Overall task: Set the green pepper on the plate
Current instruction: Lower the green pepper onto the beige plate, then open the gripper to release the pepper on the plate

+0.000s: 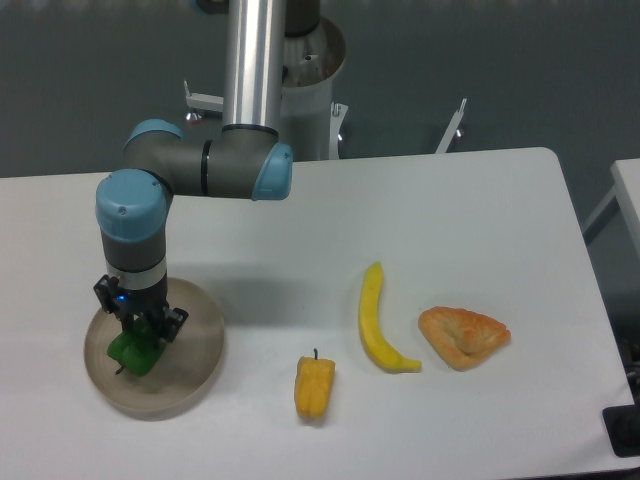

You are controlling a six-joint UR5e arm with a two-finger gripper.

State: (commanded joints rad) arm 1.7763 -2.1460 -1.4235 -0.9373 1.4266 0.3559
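Gripping the green pepper (133, 352) from above, the gripper (138, 332) points straight down over the plate (195, 360), its fingers closed on the pepper's upper part so the fruit hangs stem-side low inside the rim. Whether the pepper already touches the dish floor or sits just above it cannot be told from this view. That plate lies near the table's (480, 220) front left corner, and the pepper sits over its left half, which suits a simple release rather than any further carrying. Moving right along the front of the table, an orange-yellow pepper (314, 387) lies just clear of the plate, then a banana (378, 322), then a pastry (463, 335), all well apart from the arm's work.
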